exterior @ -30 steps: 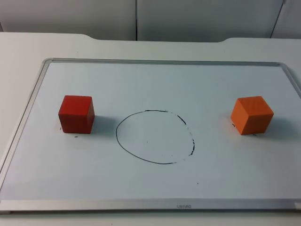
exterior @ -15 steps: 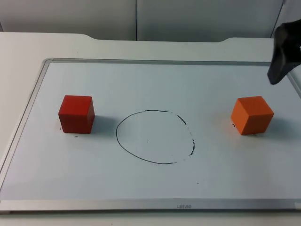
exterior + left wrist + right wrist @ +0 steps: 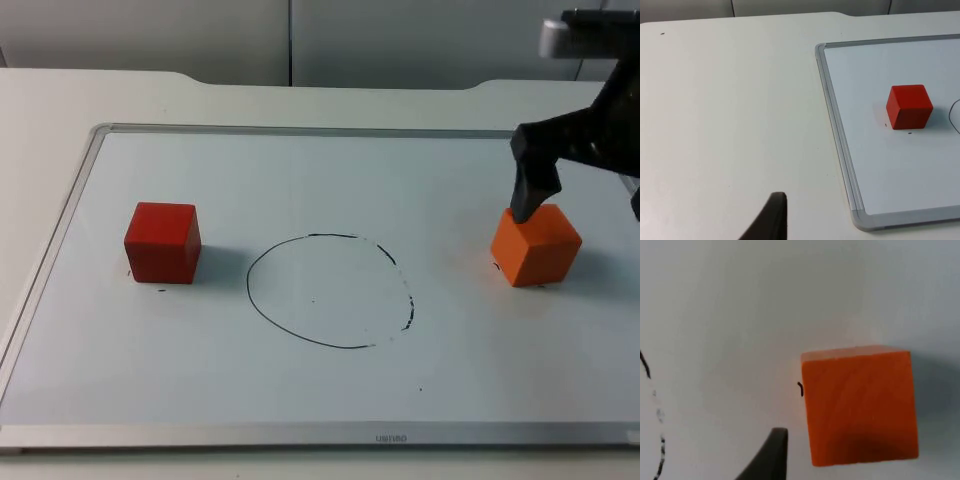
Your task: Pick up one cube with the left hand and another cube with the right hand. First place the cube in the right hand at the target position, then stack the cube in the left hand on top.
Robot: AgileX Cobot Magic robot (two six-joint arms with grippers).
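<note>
From the top camera you see a whiteboard (image 3: 330, 410) lying flat on the white table (image 3: 60, 100), with a hand-drawn black circle (image 3: 330, 291) near its middle. A red cube (image 3: 162, 242) sits on the board to the left of the circle, well apart from it, and an orange cube (image 3: 536, 245) sits to the right of the circle, also clear of the line. The right gripper (image 3: 585, 205) hangs over the orange cube: one black finger (image 3: 533, 180) comes down at the cube's upper left edge, and the other side runs off the picture's edge, so you cannot tell from here how wide the claw stands. In the left wrist view you look across bare table toward the board's grey frame (image 3: 837, 140); the red cube (image 3: 909, 106) rests just inside that frame, and a black fingertip (image 3: 771, 220) of the left gripper shows over the table, well apart from the cube. Whether that claw is open or closed you cannot tell. In the right wrist view the orange cube (image 3: 860, 405) is close below the camera, with one black fingertip (image 3: 770, 456) just beside its face, not touching it, and part of the circle's line (image 3: 655, 410) off to the side.
</note>
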